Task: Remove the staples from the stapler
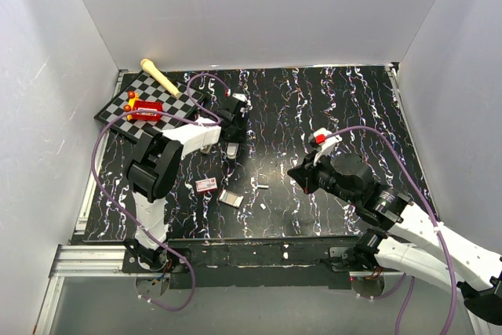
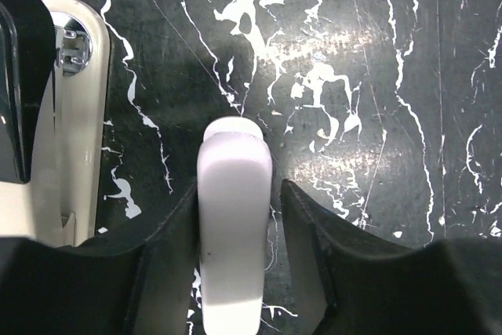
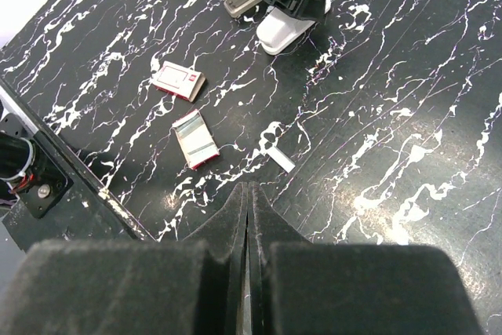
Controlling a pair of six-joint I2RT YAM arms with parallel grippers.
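Black table with white veins: seen from the top, it carries all the things.
Place of the left gripper: over the left-middle of the table, pointing down; its jaws are not readable from here.
Place of the right gripper: raised, right of centre, touching nothing.
The staples: a tiny thin grey metal strip, loose on the table between the two grippers.
Near the strip: a small red-and-white box and a flat silvery rectangle, close together, to its left.
Left wrist, between the fingers: a white rounded oblong piece, lying lengthwise.
Left jaws: partly open around this piece; one finger seems to lie against it, and at the other a narrow dark gap shows, so nothing is clamped.
The stapler: a long cream and black body with a silver metal part at its tip. It lies just beside the white piece and parallel to it, outside the fingers; whether the two are joined I cannot tell.
Right wrist, jaws: fully closed, pad against pad, with nothing between.
Staples from here: on the bare table ahead of the closed tips, well apart from the stapler, which lies far ahead under the left gripper.
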